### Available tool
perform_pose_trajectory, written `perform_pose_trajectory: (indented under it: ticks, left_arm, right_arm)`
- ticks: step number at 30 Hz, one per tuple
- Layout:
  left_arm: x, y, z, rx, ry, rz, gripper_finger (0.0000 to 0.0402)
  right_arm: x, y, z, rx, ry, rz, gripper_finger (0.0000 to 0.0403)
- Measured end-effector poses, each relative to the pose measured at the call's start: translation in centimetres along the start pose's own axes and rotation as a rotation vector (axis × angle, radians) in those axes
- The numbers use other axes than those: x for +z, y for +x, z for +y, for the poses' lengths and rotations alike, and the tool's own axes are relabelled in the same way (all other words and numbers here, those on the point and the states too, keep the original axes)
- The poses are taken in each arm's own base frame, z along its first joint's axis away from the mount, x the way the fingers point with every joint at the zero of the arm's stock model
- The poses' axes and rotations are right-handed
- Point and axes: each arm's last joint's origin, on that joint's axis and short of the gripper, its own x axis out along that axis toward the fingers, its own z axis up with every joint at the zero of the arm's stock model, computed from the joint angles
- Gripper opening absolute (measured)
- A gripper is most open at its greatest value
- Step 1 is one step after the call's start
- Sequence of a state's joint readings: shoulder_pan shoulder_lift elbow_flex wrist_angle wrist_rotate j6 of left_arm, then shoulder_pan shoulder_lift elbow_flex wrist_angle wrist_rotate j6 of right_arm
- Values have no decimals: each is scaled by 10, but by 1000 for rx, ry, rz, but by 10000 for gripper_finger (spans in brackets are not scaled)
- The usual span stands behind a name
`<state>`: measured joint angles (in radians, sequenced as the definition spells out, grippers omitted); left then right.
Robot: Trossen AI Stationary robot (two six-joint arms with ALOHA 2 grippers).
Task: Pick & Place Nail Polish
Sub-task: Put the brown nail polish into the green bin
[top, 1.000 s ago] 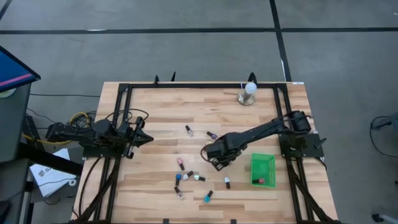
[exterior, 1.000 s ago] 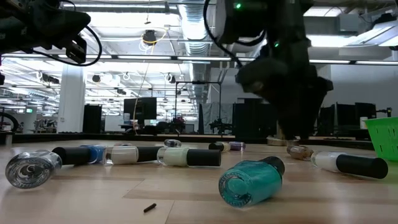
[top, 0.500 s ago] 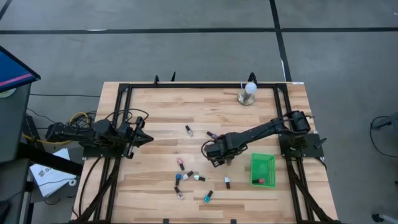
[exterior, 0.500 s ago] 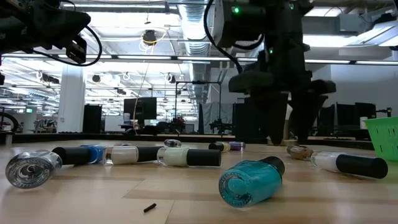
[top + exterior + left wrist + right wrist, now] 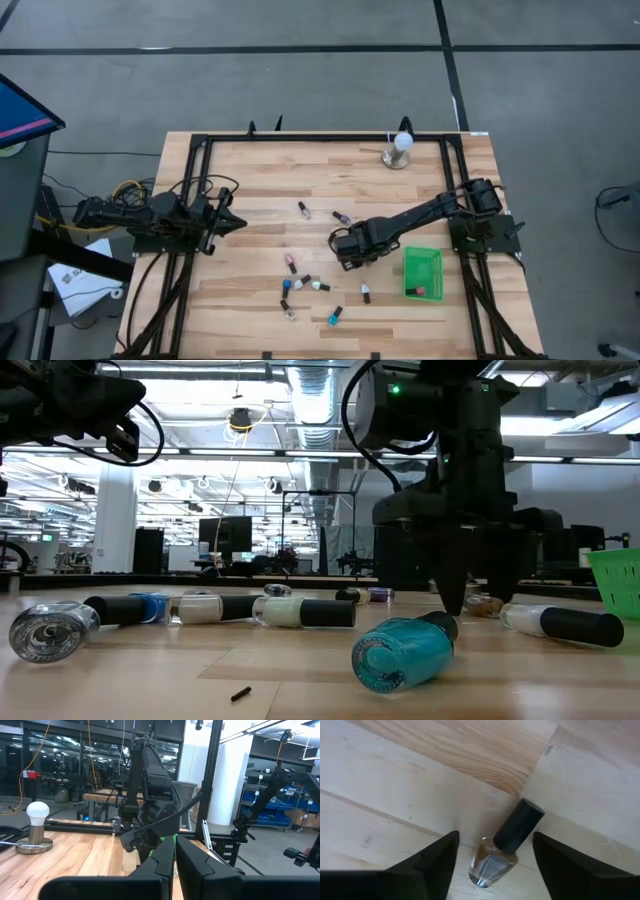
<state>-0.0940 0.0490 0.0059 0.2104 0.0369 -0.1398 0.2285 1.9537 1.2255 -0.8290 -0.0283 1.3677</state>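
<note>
Several nail polish bottles lie on their sides on the wooden table (image 5: 250, 170), among them a teal one (image 5: 405, 650) near the front edge. A clear bottle with a dark cap (image 5: 502, 850) lies flat right of centre. My right gripper (image 5: 495, 840) points down over it, open, one finger on each side of the bottle and not touching it; the low view shows the same gripper (image 5: 478, 595) low over the boards. My left gripper (image 5: 238, 222) rests shut at the table's left side, away from the bottles.
A green basket (image 5: 421, 272) with one bottle in it stands right of my right gripper. A white ball on a round metal base (image 5: 399, 150) stands at the far edge. A cluster of bottles (image 5: 300, 285) lies toward the near edge, and two more (image 5: 303, 209) lie farther back.
My right gripper has come down toward the clear bottle and has turned about its own downward axis, so its fingers now stand on either side of the bottle. The bottles have not moved.
</note>
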Motion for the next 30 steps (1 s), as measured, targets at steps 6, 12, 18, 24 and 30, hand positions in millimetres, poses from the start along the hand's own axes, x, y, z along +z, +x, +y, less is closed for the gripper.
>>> perform_pose_trajectory:
  ticks: [6, 12, 18, 24, 30]
  left_arm:
    - [0, 0, 0, 0, 0, 0, 13]
    - [0, 0, 0, 0, 0, 0, 13]
    - [0, 0, 0, 0, 0, 0, 13]
    - [0, 0, 0, 0, 0, 0, 13]
    - [0, 0, 0, 0, 0, 0, 13]
  right_arm:
    - [0, 1, 1, 8, -11, -1, 155]
    - [0, 1, 1, 13, -44, -2, 103]
    - [3, 2, 1, 17, -89, 1, 98]
    - [9, -3, 4, 26, -156, 1, 94]
    - [16, -12, 11, 50, -217, -23, 63]
